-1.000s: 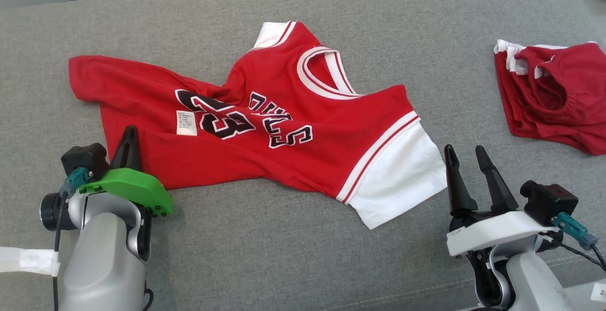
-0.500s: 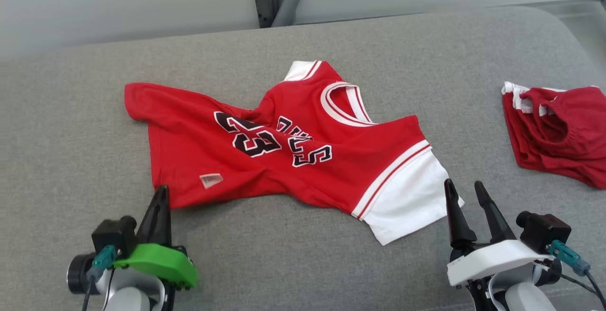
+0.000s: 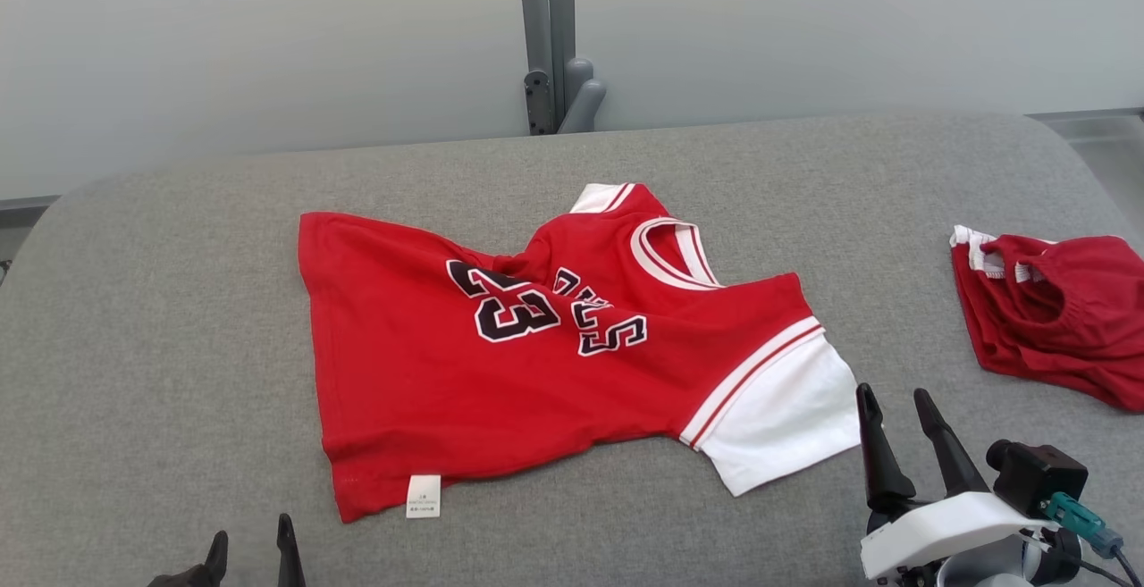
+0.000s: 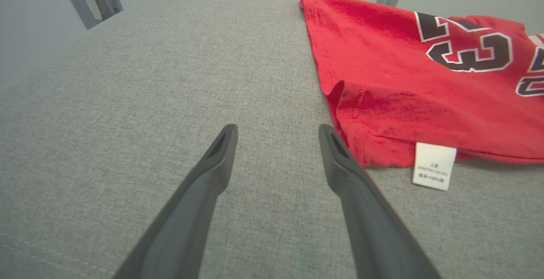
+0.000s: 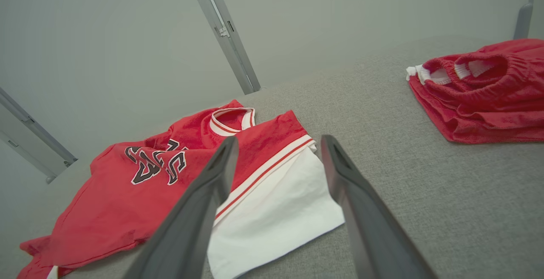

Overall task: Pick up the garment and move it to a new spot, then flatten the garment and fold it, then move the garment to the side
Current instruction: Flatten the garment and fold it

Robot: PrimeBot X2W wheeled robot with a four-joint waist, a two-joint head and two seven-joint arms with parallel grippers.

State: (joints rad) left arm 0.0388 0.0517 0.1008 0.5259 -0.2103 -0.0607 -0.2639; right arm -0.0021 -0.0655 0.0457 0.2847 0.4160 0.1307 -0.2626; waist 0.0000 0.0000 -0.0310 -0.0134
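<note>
The red jersey lies wrinkly on the grey cushion, not folded yet. The left hand and right hand are open wide, empty.

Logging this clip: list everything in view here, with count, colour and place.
jersey: one, red with black 23, lying rumpled mid-cushion
care label: one, white, at the jersey's near hem corner
second garment: one bundle, red with white trim, right end of the cushion, apart from the jersey
cushion: one, grey fabric, under both garments
post: one, grey metal, behind the cushion
left gripper: one, dark fingers, open, over bare cushion beside the jersey's hem corner
right gripper: one, dark fingers, open, close by the jersey's white sleeve, holding nothing
</note>
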